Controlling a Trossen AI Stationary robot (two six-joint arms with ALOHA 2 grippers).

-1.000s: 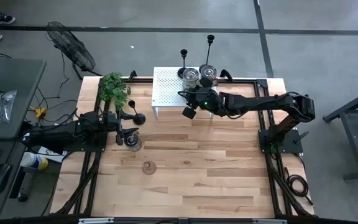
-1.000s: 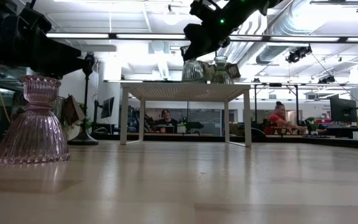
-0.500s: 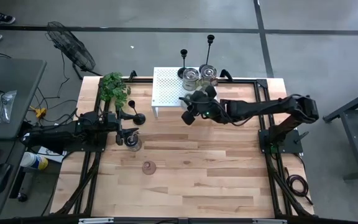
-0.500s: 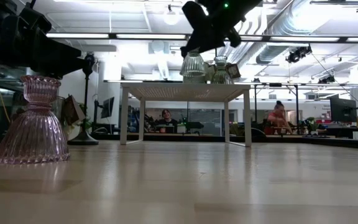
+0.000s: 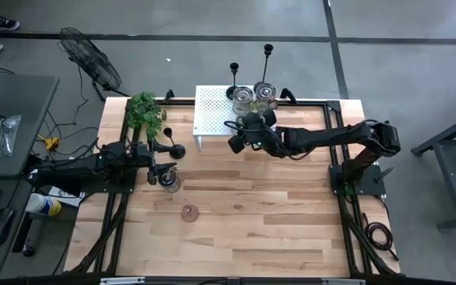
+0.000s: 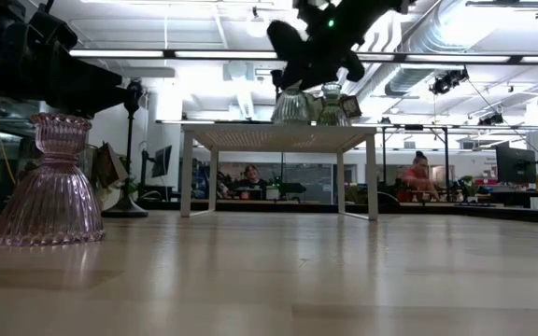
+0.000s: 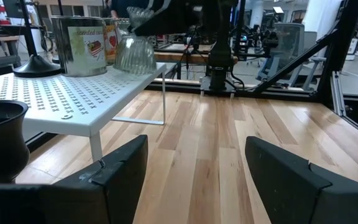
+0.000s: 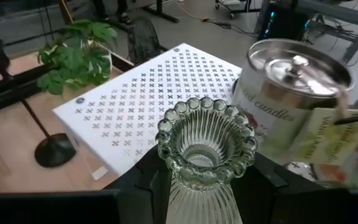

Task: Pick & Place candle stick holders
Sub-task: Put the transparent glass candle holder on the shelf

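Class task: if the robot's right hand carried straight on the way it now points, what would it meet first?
Probably the white perforated shelf, directly ahead of the right hand. The candle tin stands to one side of that line.

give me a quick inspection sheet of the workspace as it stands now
surface: wooden table, white perforated shelf at its far edge
job's things: pinkish glass holder on the bare wood; greenish glass holder on the shelf's edge; two black candlesticks behind the shelf; a third black candlestick near the left arm
clutter: candle tin on the shelf, leafy plant at the table's far left
grippers: right gripper at the greenish holder, a finger on each side, closed on it; left gripper open, holding nothing, low over the table's left side
cables: loose cables on the floor right of the table
surroundings: floor fan, side desk, people at desks beyond
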